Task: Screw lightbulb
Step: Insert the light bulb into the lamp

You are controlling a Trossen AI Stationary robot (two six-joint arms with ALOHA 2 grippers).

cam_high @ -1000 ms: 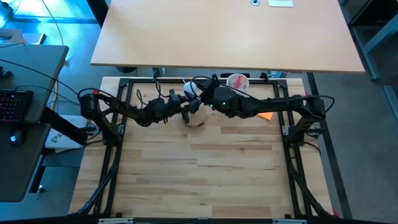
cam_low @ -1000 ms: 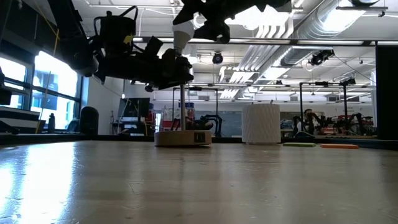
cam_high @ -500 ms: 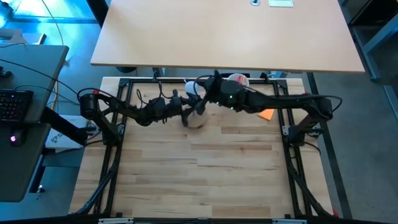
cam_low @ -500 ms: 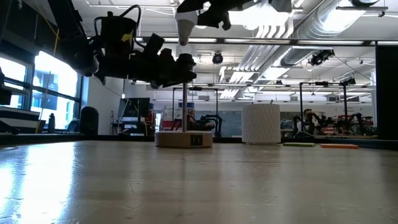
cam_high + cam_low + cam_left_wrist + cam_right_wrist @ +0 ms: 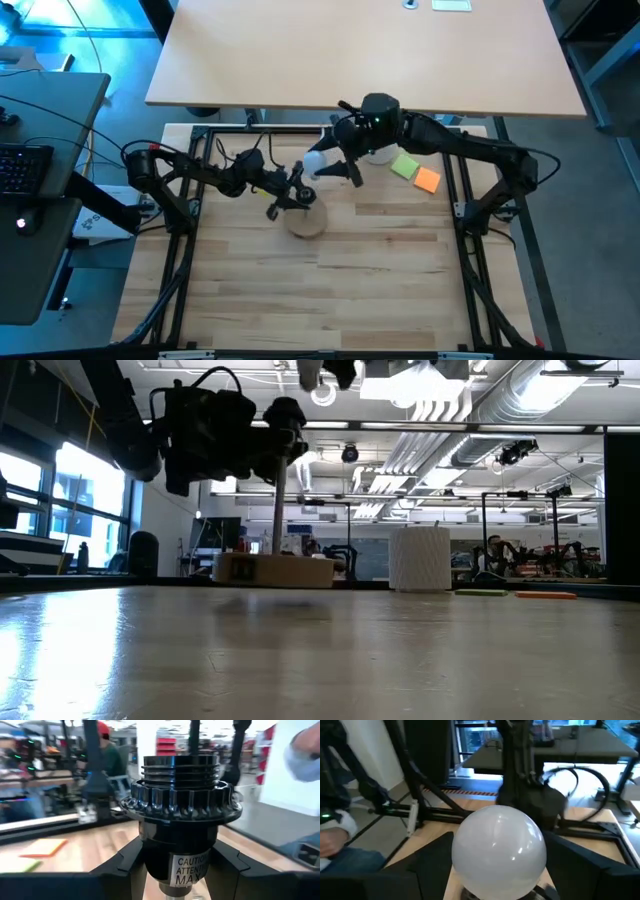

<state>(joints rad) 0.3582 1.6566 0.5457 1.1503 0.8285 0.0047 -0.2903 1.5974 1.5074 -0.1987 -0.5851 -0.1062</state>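
A wooden disc stand (image 5: 305,223) hangs just above the table, with a thin post (image 5: 278,510) carrying a black ribbed lamp socket (image 5: 180,795). My left gripper (image 5: 288,194) reaches in from the table's left and is shut on the socket. My right gripper (image 5: 332,167) is shut on the white lightbulb (image 5: 315,163), up in the air on the far right of the socket and apart from it. In the right wrist view the bulb's round globe (image 5: 497,849) fills the middle. Its screw base is hidden. My left gripper pinches the socket's lower body (image 5: 150,857), below the ribbed collar, between its two fingers (image 5: 122,867). The fingers come level from the table's left. The socket stands upright on its post, and the disc is just off the table. My right gripper holds the lightbulb between its two fingers (image 5: 427,865), one on each side of the white globe (image 5: 462,870). It comes from the table's right. The bulb is lifted clear, above socket height (image 5: 322,392). The globe itself hides the screw base.
A white ribbed cup (image 5: 420,558) stands at the back, mostly under my right arm in the high view. A green note (image 5: 404,165) and an orange note (image 5: 427,180) lie at the back right. The near half of the table (image 5: 330,290) is bare wood. People show beyond the table.
My left gripper has drawn the socket and stand toward the table's near edge; the disc has been lifted just off the table. My right gripper has lifted the bulb up and away from the socket and turned it about, while the right wrist has swung toward the far edge.
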